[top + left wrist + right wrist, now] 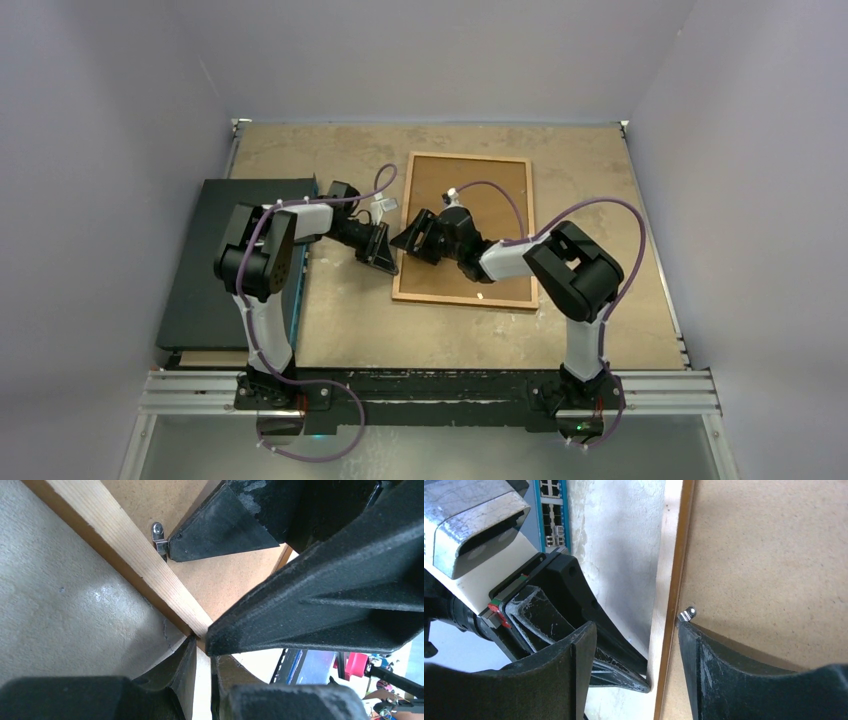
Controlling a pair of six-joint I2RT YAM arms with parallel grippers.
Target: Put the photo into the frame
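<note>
the top camera hangs high above and behind the robot, looking down on the whole table (420, 335), near edge at 6 o'clock. the left wrist camera sits very close over the frame (125, 550), its wooden rail running 10 to 5 o'clock. the right wrist camera, equally close, sees that rail run 12 to 6. both share the metal clip (159, 536).

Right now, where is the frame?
In the top view, the frame lies back up at the middle of the table, the dark flat box to its left; the left hand pinches its left rail.
</note>
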